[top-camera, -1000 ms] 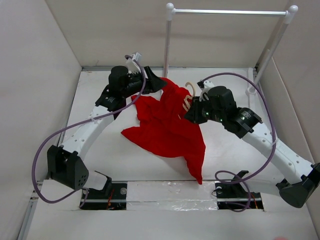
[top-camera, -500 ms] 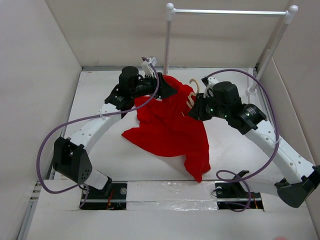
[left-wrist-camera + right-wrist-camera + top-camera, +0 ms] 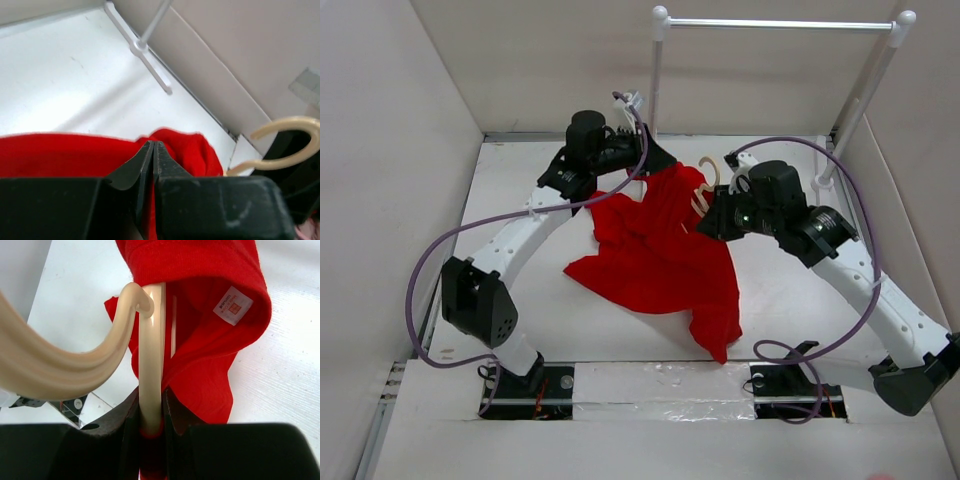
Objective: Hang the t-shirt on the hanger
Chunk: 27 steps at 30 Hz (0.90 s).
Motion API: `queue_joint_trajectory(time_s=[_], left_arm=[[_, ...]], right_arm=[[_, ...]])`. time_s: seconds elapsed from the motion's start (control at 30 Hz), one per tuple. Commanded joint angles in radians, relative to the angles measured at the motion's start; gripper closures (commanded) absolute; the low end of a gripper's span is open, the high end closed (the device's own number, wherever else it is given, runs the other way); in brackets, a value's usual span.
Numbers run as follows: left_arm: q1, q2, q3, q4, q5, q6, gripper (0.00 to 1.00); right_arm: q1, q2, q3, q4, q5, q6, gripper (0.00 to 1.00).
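The red t-shirt (image 3: 655, 260) lies crumpled mid-table, its upper edge lifted between both grippers. My left gripper (image 3: 660, 160) sits at the shirt's far edge. In the left wrist view its jaws (image 3: 153, 150) are pressed together with a sliver of the red t-shirt (image 3: 60, 155) pinched low between them. My right gripper (image 3: 708, 215) is shut on the pale hanger (image 3: 703, 195). In the right wrist view the hanger (image 3: 150, 340) runs up from the gripper (image 3: 151, 410) into the t-shirt's collar (image 3: 200, 270), beside a white label (image 3: 232, 305). The hook (image 3: 295, 125) shows at the left wrist view's right edge.
A white rail (image 3: 775, 23) on two posts stands at the back, its left post (image 3: 655, 80) just behind my left gripper; its foot (image 3: 145, 52) shows in the left wrist view. Walls close in the table on the left, back and right. Purple cables loop from both arms.
My left arm has swung right and back to the shirt's far edge, and its jaws have gone from open to shut. The right gripper with the hanger shifted slightly rightward early on.
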Motion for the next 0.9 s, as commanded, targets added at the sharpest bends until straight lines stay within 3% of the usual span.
queue_joint_trajectory(time_s=[0.0,0.17,0.27,0.3,0.4,0.43,0.47,0.5,0.53,0.6,0.63,0.73,0.77,0.87], left_arm=[[0.005,0.003,0.144,-0.031,-0.091,0.062,1.00],[0.054,0.047,0.312,-0.103,-0.259,0.038,1.00],[0.100,0.076,0.448,-0.161,-0.259,0.001,1.00],[0.114,0.083,0.525,-0.209,-0.268,-0.001,1.00],[0.123,0.084,0.603,-0.276,-0.332,-0.004,1.00],[0.134,0.077,0.594,-0.284,-0.351,-0.014,0.95],[0.159,0.055,0.549,-0.272,-0.328,-0.043,0.82],[0.179,0.040,0.513,-0.263,-0.328,-0.062,0.82],[0.202,0.028,0.481,-0.257,-0.291,-0.082,0.73],[0.270,-0.023,0.354,-0.211,-0.248,-0.134,0.67],[0.291,-0.037,0.319,-0.191,-0.198,-0.146,0.63],[0.315,-0.074,0.239,-0.163,-0.164,-0.152,0.57],[0.315,-0.074,0.232,-0.163,-0.153,-0.149,0.56],[0.315,-0.074,0.193,-0.140,-0.096,-0.152,0.50]], right_arm=[[-0.010,-0.034,0.083,0.000,-0.054,-0.011,1.00],[-0.010,-0.024,0.227,-0.123,-0.068,-0.023,1.00],[-0.019,0.048,0.500,-0.247,-0.050,-0.044,1.00],[-0.019,0.076,0.677,-0.319,-0.038,-0.051,1.00],[-0.041,0.168,0.871,-0.420,-0.033,-0.037,1.00],[-0.041,0.170,0.806,-0.408,-0.054,-0.025,1.00],[-0.041,0.139,0.599,-0.344,-0.094,-0.011,1.00],[-0.041,0.125,0.597,-0.329,-0.096,-0.011,1.00],[-0.041,0.118,0.439,-0.332,-0.081,-0.018,1.00],[-0.068,0.101,0.393,-0.371,-0.016,-0.025,1.00],[-0.087,0.086,0.417,-0.387,-0.015,-0.035,1.00],[-0.142,0.175,0.775,-0.495,-0.007,-0.064,1.00],[-0.142,0.211,0.985,-0.520,0.002,-0.064,1.00],[-0.105,0.231,1.016,-0.473,-0.030,-0.025,1.00]])
